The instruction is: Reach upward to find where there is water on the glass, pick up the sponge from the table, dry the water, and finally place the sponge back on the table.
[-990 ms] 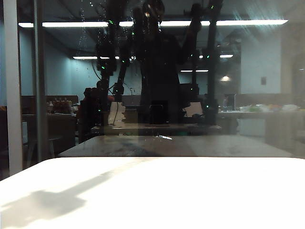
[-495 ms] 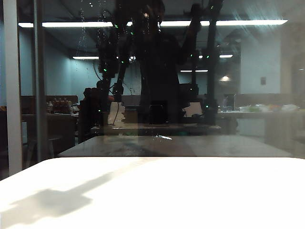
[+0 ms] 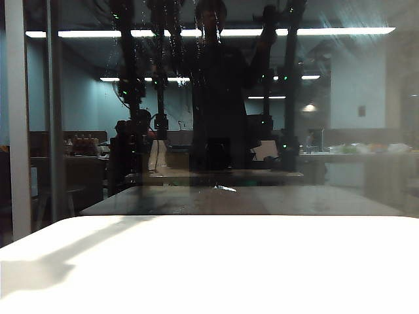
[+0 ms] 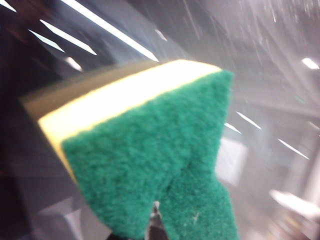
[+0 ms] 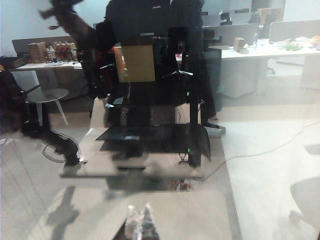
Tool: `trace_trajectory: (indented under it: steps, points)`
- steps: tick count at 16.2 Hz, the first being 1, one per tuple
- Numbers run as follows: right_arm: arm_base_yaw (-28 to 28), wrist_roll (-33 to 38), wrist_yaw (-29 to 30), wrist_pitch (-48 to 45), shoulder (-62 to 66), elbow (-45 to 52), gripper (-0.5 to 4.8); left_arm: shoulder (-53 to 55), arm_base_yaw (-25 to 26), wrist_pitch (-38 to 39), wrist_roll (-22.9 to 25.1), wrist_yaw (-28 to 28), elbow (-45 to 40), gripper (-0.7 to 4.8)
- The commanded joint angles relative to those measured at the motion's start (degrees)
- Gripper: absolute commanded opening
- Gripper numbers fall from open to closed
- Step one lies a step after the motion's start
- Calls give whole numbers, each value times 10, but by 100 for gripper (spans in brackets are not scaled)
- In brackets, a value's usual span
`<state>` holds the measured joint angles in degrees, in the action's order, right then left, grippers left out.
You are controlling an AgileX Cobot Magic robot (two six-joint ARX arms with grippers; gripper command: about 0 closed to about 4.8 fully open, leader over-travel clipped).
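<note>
- The left hand [image 4: 156, 227] is clamped on the sponge [image 4: 150, 150], its fingers pinching the foam at the edge nearest the wrist camera; green scouring layer toward the lens, yellow foam toward the glass [image 4: 260, 75].
- In the wrist view the sponge sits up against the pane or just shy of it; contact cannot be told. Fine pale streaks fleck the glass near it.
- From the exterior camera neither arm shows directly, only dark reflections high in the pane. Water [image 3: 196, 26] hangs there as thin whitish trails near the top, left of centre.
- The counter [image 3: 262, 261] carries only an arm's shadow at its left edge.
- The right hand [image 5: 140, 222] is held high facing the pane, tips close together; whether fully shut cannot be told.
- Judged step: drying, with the sponge raised to the wet patch.
- Next move likely calls for firm, flat pressure and strokes across the streaks, then a descent to set the sponge back on the counter.
</note>
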<state>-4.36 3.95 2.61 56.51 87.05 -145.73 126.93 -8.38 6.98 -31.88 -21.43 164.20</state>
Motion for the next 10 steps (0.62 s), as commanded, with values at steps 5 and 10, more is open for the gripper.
trace_trajectory:
  steps: [5,10]
  points:
    - [0,-2,-1,-5,-2,-2,-5,-15,47,104,105,-50,0,-6]
    - [0,-2,-1,3,5,-1,-6,7,12,276,243,-56,0,-6]
